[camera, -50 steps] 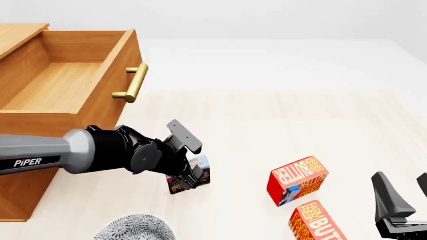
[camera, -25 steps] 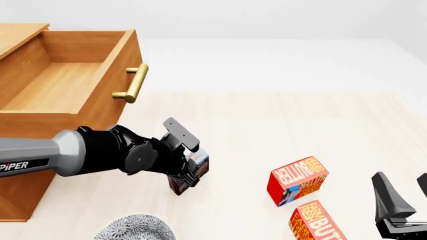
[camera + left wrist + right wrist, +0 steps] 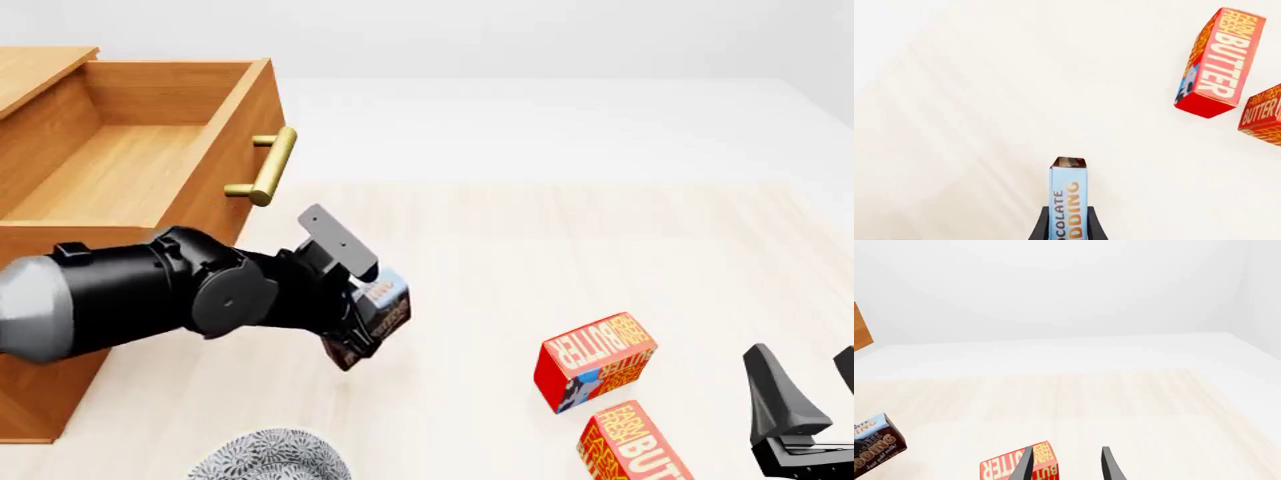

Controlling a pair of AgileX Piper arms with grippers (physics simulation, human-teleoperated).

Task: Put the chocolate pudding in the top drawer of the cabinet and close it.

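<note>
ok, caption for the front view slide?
Left end effector holds the pudding off the table beside the open top drawer; right end effector idle by two butter boxes.

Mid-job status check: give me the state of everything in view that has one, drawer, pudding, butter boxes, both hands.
top drawer: pulled open, nothing visible inside.
chocolate pudding: gripped, lifted off the table, not yet over the drawer.
left hand: shut on the pudding.
right hand: open, holding nothing.
butter boxes: on the table, untouched.
patterned bowl: on the table at the near edge.
</note>
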